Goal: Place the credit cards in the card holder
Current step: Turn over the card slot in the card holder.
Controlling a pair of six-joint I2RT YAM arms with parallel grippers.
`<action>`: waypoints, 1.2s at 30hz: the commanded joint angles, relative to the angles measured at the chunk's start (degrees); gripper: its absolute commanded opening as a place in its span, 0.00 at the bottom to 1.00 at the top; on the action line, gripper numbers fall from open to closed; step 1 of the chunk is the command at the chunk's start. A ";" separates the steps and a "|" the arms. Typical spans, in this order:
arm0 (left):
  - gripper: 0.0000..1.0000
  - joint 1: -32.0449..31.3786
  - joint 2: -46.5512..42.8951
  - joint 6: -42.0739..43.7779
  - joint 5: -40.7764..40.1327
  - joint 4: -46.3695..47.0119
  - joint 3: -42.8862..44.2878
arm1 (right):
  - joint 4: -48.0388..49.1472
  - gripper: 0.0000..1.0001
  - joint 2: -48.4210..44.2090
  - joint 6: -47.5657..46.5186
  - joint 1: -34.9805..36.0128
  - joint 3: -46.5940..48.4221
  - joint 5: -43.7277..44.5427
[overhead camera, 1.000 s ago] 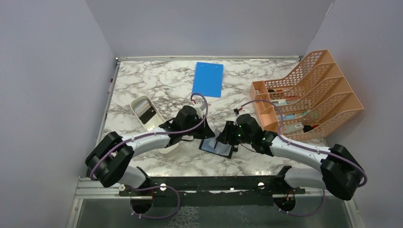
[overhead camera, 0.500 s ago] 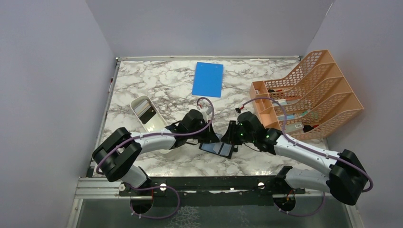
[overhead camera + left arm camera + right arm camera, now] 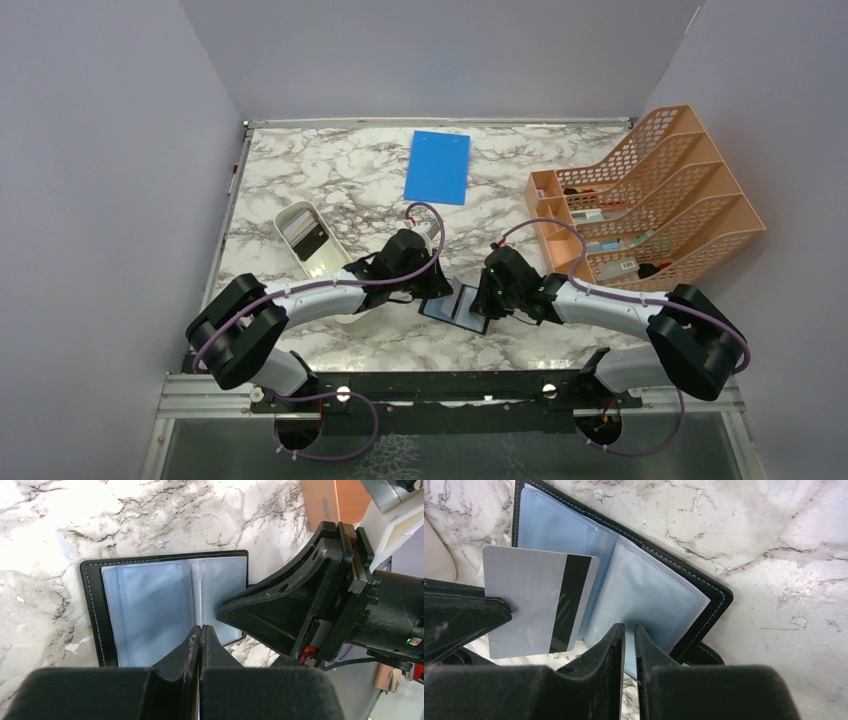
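Top external, card holder (image 3: 456, 305), tray (image 3: 281, 222) left, rack (image 3: 690, 160) right

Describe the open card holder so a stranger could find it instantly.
On the grey-veined white marble table, look front and centre, where the left gripper and right gripper meet. There lies a small black stitched folding case, spread open flat. Its pale blue clear plastic pockets set it apart from the white oblong tray to its left.

My table (image 3: 330, 170): white marble pattern with grey veins, evenly lit.
The walls round me (image 3: 430, 50): plain pale lilac-grey, closing three sides.
Near edge by my base: metal rail (image 3: 450, 385) along the front.
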 commanded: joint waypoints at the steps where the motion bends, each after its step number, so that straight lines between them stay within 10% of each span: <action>1: 0.00 0.03 -1.57 -0.65 -3.00 1.53 -1.07 | -3.76 0.18 2.48 -0.12 -0.14 -2.65 6.88; 36: 0.00 0.07 6.23 3.21 -3.75 7.84 -1.82 | -9.11 0.15 -2.17 0.97 -0.12 -3.40 10.40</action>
